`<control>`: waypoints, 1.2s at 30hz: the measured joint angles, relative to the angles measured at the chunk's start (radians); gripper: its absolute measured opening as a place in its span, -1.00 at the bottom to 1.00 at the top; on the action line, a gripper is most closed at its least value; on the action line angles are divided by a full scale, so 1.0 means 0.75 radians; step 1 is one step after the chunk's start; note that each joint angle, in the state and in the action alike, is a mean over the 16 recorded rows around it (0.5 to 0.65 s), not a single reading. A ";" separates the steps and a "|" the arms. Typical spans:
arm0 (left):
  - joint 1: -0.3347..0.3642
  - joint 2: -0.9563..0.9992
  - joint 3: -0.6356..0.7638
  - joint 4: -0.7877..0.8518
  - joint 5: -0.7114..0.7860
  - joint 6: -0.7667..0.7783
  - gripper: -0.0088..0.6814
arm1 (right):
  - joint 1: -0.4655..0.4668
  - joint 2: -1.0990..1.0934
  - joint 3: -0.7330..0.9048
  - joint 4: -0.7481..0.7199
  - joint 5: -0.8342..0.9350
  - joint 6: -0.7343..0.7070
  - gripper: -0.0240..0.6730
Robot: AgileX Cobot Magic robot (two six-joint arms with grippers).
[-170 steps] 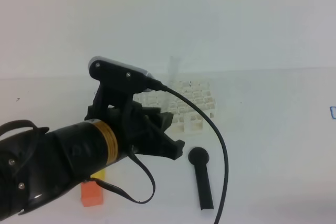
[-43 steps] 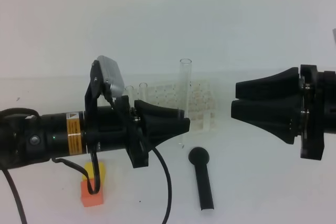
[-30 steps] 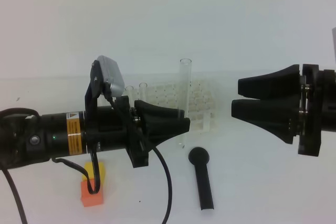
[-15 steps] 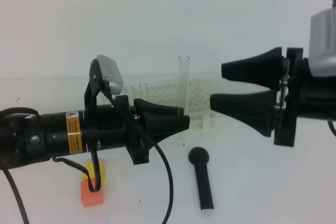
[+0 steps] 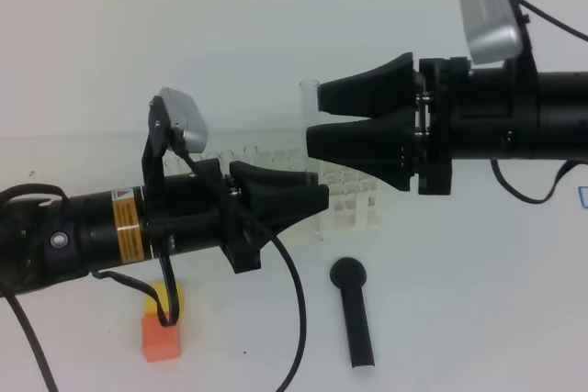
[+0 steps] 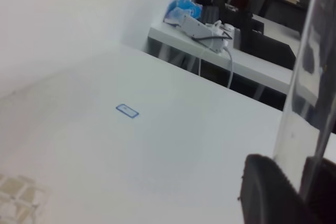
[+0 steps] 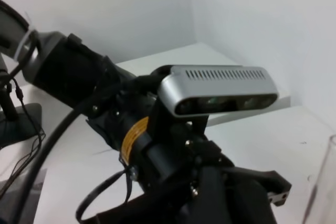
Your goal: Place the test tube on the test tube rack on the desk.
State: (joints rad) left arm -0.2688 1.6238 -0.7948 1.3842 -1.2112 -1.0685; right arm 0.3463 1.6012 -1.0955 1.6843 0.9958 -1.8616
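Above the white lattice test tube rack [image 5: 349,197], a handover is forming.
The left gripper [image 5: 317,197] is pinching the upright clear glass test tube [image 5: 308,126] low down, while the right gripper [image 5: 314,117], having swung in and spread wide, is bracketing its top.

A lab: test tube rack [image 5: 354,197] on a white desk [image 5: 478,300].

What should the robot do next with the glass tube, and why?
Probably close the right gripper on the upper part of the tube. The left gripper holds the tube upright near its lower end, in front of the rack, while the right gripper's open jaws sit level with its top, ready to take it.
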 joint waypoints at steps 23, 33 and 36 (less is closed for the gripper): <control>0.001 0.000 0.000 -0.066 0.001 0.000 -0.66 | 0.041 0.122 -0.157 0.002 -0.037 0.026 0.57; 0.001 0.000 0.000 -0.082 0.001 0.000 -0.66 | 0.044 0.185 -0.202 0.002 -0.039 0.042 0.44; 0.001 0.000 0.000 -0.083 0.002 0.000 -0.66 | 0.045 0.196 -0.207 0.002 -0.035 0.046 0.26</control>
State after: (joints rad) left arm -0.2678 1.6238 -0.7948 1.3223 -1.2099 -1.0683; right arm 0.3801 1.7485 -1.2510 1.6858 0.9695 -1.8273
